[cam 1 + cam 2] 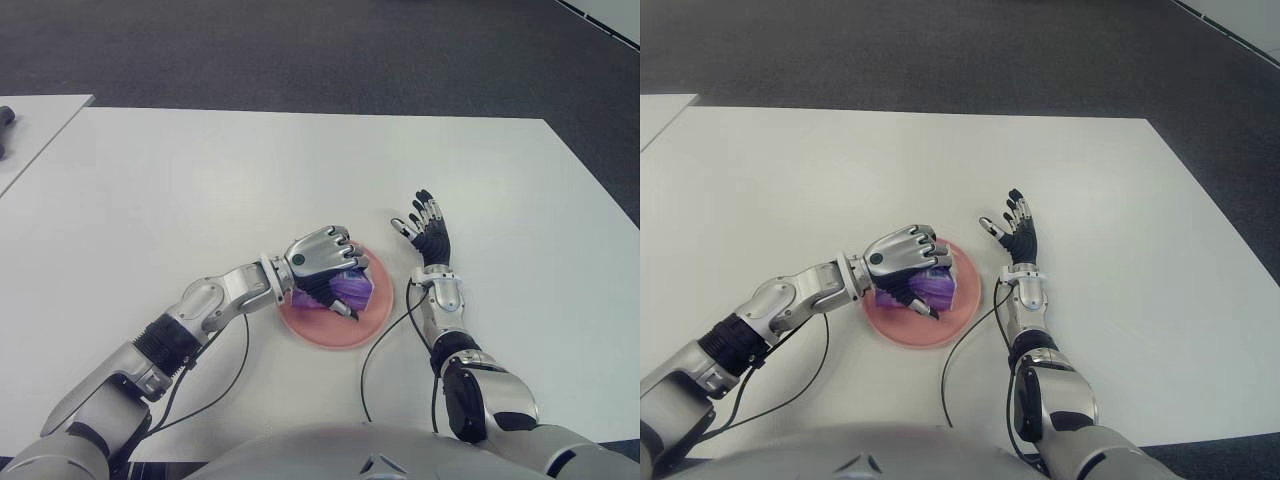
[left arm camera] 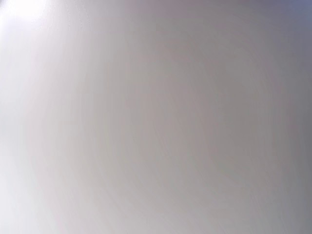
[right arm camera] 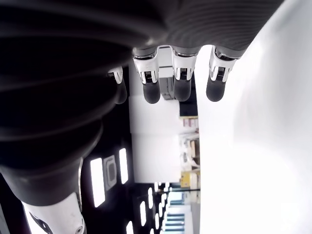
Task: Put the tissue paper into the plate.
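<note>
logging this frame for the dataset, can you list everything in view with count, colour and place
tissue paper: one, purple pack, over the plate, in the left hand's grasp
plate: one, pink, round, on the table near its front edge
table: one, white, fills most of the view
second table: one, white, corner at far left, a dark object on it
floor: dark grey carpet beyond the tables
cables: black, on the table by both arms
left hand: curled around the tissue paper above the plate
right hand: fingers spread, holding nothing, right of the plate
</note>
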Action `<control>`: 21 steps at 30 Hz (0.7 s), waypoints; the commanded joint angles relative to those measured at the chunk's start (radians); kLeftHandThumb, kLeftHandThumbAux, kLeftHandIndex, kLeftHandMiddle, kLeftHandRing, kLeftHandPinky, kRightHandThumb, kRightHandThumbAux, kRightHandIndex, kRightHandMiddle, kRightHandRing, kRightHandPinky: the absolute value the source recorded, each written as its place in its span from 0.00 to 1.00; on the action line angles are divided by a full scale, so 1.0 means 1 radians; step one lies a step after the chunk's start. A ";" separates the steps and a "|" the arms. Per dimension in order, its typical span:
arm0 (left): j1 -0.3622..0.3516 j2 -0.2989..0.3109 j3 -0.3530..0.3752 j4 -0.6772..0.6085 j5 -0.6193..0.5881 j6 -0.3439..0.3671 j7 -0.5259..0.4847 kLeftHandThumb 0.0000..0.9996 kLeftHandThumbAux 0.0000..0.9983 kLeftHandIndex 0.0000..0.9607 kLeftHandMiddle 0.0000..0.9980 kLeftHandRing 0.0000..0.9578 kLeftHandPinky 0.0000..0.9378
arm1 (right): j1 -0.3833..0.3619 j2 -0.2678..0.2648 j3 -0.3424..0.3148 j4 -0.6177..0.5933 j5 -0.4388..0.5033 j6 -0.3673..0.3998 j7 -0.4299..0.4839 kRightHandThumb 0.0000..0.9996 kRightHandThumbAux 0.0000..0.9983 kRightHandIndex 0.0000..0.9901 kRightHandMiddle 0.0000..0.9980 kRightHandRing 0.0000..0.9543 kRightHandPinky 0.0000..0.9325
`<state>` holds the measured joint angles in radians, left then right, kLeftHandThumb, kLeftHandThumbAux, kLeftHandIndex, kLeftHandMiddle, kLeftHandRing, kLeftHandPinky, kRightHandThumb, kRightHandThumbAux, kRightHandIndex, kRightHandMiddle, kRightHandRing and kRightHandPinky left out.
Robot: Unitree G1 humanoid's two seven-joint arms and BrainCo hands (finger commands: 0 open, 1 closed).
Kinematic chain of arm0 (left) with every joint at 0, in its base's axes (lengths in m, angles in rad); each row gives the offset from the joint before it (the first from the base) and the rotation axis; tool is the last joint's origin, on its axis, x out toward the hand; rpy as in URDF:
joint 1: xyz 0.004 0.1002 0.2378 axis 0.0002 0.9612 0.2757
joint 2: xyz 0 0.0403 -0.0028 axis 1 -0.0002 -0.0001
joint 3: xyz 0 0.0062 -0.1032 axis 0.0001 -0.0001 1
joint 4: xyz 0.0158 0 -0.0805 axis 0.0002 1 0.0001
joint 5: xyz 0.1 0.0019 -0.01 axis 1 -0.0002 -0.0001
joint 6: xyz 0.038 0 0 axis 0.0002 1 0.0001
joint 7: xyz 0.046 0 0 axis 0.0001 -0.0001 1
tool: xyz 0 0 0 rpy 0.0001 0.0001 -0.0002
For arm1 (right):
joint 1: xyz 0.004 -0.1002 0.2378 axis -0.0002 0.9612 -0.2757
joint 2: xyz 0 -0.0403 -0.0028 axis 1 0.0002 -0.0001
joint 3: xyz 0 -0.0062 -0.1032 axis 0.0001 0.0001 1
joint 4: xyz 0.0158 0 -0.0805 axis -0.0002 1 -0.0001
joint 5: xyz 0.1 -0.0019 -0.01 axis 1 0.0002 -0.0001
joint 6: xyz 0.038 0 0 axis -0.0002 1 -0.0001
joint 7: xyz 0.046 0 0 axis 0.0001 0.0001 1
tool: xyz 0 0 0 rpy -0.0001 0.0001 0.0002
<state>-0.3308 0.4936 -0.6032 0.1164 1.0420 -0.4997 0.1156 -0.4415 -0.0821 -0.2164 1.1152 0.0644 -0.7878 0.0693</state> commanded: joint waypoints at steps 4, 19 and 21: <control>0.047 0.011 -0.007 0.013 -0.002 0.040 -0.056 0.10 0.20 0.00 0.00 0.00 0.00 | 0.044 0.011 0.000 0.034 0.006 0.032 0.001 0.08 0.78 0.01 0.00 0.00 0.02; 0.046 0.008 0.001 0.009 -0.042 0.060 -0.069 0.06 0.22 0.00 0.00 0.00 0.00 | 0.043 0.010 -0.001 0.036 0.007 0.033 0.002 0.08 0.78 0.01 0.00 0.00 0.02; 0.045 0.009 0.003 0.011 -0.048 0.060 -0.070 0.05 0.22 0.00 0.00 0.00 0.00 | 0.042 0.010 -0.001 0.036 0.007 0.034 0.002 0.08 0.78 0.01 0.00 0.00 0.02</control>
<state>-0.3122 0.4899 -0.5973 0.0972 0.9891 -0.4559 0.0925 -0.4415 -0.0822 -0.2165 1.1160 0.0644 -0.7877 0.0703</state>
